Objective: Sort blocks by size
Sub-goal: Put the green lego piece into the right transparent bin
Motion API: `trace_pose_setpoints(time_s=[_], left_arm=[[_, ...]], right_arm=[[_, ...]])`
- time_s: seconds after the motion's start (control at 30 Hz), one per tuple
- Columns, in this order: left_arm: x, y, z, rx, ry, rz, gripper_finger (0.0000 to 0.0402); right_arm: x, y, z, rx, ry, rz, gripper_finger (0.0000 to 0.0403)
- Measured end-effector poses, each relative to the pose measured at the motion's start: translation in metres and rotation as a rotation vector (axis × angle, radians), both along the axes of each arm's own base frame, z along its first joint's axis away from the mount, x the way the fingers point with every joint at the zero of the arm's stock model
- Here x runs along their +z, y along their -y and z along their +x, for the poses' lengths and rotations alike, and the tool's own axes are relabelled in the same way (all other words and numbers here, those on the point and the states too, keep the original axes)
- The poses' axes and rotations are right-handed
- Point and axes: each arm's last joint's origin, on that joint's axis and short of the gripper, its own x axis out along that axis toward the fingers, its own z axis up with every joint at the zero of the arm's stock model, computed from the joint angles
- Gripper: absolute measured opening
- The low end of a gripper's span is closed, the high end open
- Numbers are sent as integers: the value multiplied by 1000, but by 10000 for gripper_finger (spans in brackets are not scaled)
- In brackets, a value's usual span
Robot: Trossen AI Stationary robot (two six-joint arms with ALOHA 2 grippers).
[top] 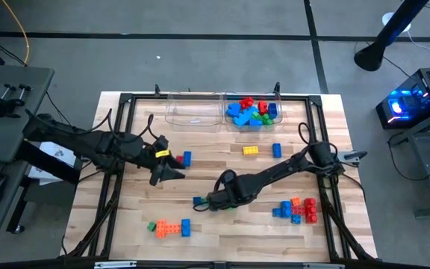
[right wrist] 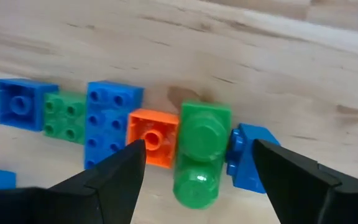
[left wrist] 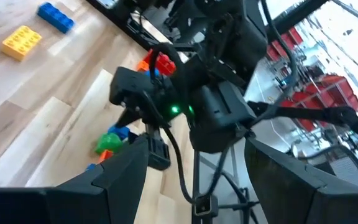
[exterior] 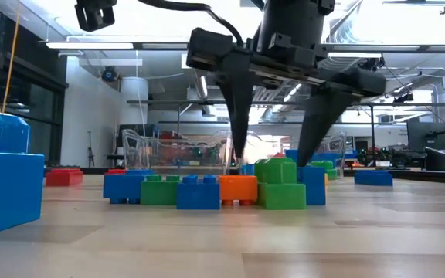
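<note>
Our right hand (right wrist: 194,165) stands spread astride a glossy green studded brick (right wrist: 202,152); square orange (right wrist: 154,138) and blue (right wrist: 252,157) bricks flank it on the wood-grain tabletop (right wrist: 229,50).

The right gripper (right wrist: 194,163) points down at the table, fingers apart; the left gripper (top: 172,166) hovers open.

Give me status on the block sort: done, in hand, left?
Done: a pile of blocks sits in one clear bin; the other bin looks empty. In hand: right gripper open over a green block. Left: loose clusters on the table; left gripper waits open.
</note>
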Motion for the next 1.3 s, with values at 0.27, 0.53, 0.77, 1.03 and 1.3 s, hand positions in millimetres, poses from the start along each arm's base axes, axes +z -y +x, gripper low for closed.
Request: trace_pose_setpoints(time_s=[0.27,0.53,0.77,1.03,1.3], left_arm=[[0,6,-2,-36,7,31,252],[-1,6,-2,-39,-3,44,252],[-5,5,-3,-43,-43,64,252],[-6,5,-4,-46,-45,71,252],[-6,5,-4,-49,-43,81,252]], right_arm=[[-7,1,4,-48,6,18,292],[-7,4,-3,-51,-76,-14,235],[-4,5,-12,-42,-179,-35,201],[14,4,-6,-19,-118,-46,200],[16,16,-5,-50,-158,-46,200]])
